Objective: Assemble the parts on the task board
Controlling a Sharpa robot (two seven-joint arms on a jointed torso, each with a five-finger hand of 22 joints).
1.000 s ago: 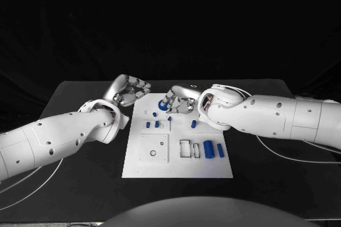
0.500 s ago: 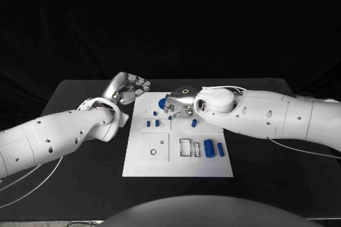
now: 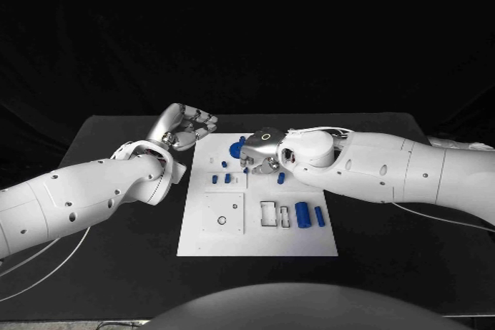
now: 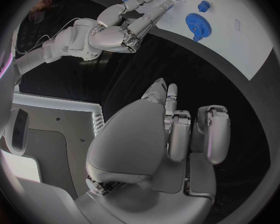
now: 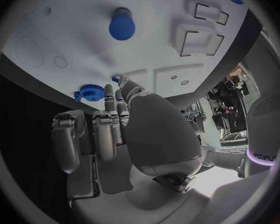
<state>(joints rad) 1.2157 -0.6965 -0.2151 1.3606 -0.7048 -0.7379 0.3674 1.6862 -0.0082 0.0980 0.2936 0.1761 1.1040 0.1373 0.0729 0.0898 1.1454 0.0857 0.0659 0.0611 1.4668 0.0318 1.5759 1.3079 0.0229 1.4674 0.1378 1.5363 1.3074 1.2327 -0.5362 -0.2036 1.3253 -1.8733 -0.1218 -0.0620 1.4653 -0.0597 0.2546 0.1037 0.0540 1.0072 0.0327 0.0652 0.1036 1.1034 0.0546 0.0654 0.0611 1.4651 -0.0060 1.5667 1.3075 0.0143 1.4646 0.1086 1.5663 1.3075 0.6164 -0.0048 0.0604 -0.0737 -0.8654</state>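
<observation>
Blue cylinders point(image 3: 302, 215) lie at the near right of the white board point(image 3: 258, 237); smaller blue pegs point(image 3: 214, 179) stand farther back. Beyond them the right hand point(image 3: 260, 152) hovers beside a blue gear point(image 3: 236, 150), fingers curled, holding nothing visible. The left hand point(image 3: 184, 129), curled in and empty, waits off the far left corner. A careless reach might topple the pegs. The right fingertips are hidden from above.

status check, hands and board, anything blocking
Left hand curled, holding nothing, off the board's left edge. Right hand over the task board far end, by the blue gear; grasp unclear. Nothing blocking.
</observation>
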